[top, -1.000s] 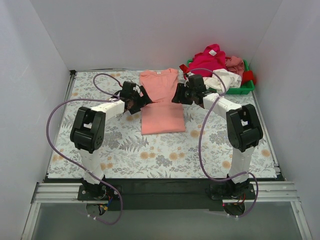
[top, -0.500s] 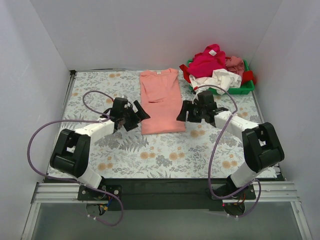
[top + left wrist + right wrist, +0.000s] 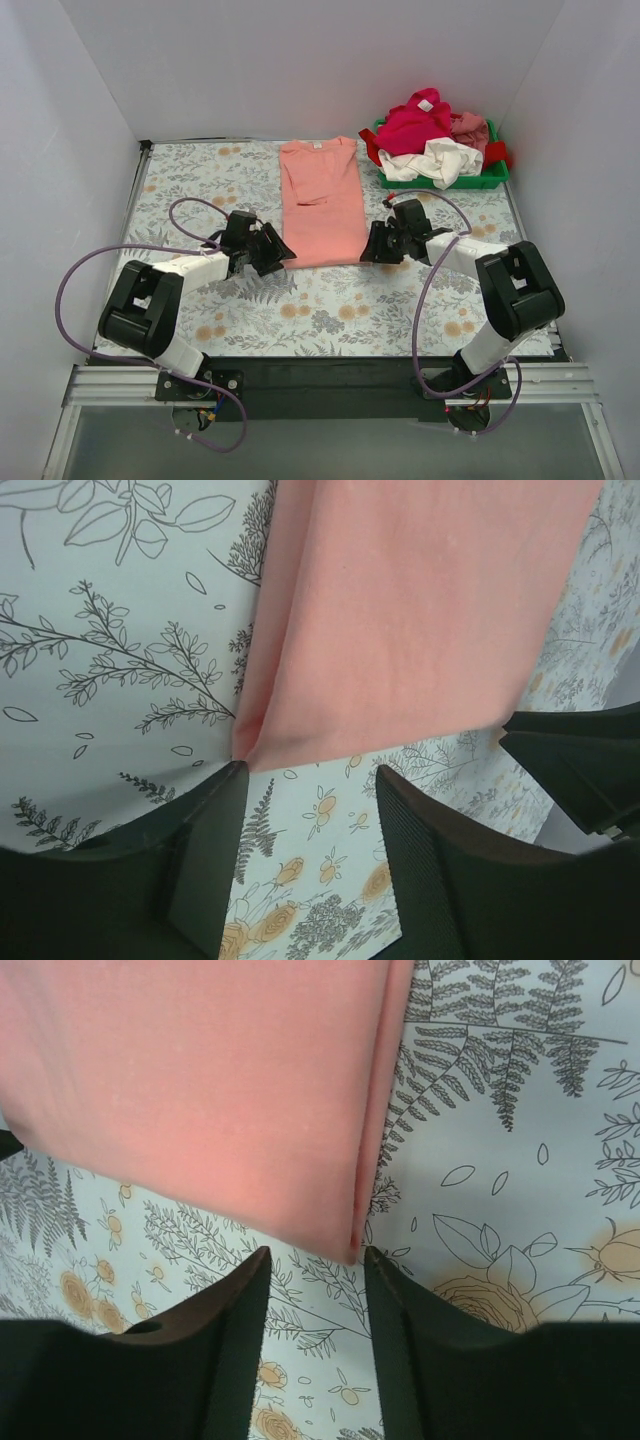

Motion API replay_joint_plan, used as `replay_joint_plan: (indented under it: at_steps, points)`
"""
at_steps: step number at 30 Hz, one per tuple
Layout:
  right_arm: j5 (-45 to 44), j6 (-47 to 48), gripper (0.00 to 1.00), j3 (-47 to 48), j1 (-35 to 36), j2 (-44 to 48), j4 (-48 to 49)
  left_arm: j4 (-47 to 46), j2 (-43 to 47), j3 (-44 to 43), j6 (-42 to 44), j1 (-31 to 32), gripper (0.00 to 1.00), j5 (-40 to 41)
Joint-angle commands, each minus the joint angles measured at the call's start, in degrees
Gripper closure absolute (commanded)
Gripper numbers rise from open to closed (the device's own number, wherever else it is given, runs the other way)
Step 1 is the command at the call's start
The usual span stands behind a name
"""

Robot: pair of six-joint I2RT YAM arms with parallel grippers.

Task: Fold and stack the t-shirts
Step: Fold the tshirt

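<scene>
The salmon-pink t-shirt (image 3: 322, 200) lies flat on the floral table, folded into a long narrow strip, collar at the far end. My left gripper (image 3: 279, 256) is open and empty, low at the shirt's near left corner (image 3: 262, 738). My right gripper (image 3: 372, 247) is open and empty at the shirt's near right corner (image 3: 352, 1238). Each corner lies just ahead of the open jaws, not between them. The magenta (image 3: 415, 118), white (image 3: 432, 160), red (image 3: 372, 148) and dusty pink (image 3: 468, 126) shirts are heaped in the green tray (image 3: 482, 180).
The green tray stands at the far right of the table. White walls enclose the table on three sides. The arms' purple cables loop over the table near both bases.
Both grippers have come down from the shirt's middle to its near corners. The near half lies as it did a second ago.
</scene>
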State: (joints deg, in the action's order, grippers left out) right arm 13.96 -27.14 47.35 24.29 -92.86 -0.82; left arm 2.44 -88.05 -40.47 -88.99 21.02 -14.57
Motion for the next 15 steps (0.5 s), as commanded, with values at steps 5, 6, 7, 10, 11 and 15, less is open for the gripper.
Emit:
replay_joint_plan:
  at_steps: [5,6,7,10,11,15]
  points:
    - [-0.60,-0.64,0.57,1.43,0.14,-2.76,2.31,-0.77,-2.21,1.36,0.22,0.87,0.57,-0.37]
    - [-0.51,-0.90,0.58,1.43,0.14,-3.03,2.40,-0.68,-2.56,1.18,0.31,0.78,0.59,-0.29]
    - [-0.51,-0.90,0.60,1.51,0.23,-3.46,2.31,-0.24,-3.09,1.09,0.31,0.87,0.61,-0.20]
    - [-0.42,-1.16,0.65,1.52,0.14,-4.08,2.23,0.64,-3.44,0.92,0.48,1.13,0.64,-0.02]
    - [-0.42,-1.25,0.66,1.51,0.23,-4.08,2.31,1.60,-3.36,1.00,0.57,1.31,0.65,0.59]
    - [-0.25,-1.25,0.71,1.34,0.14,-4.08,2.23,3.45,-2.48,1.97,0.92,1.66,0.69,2.78]
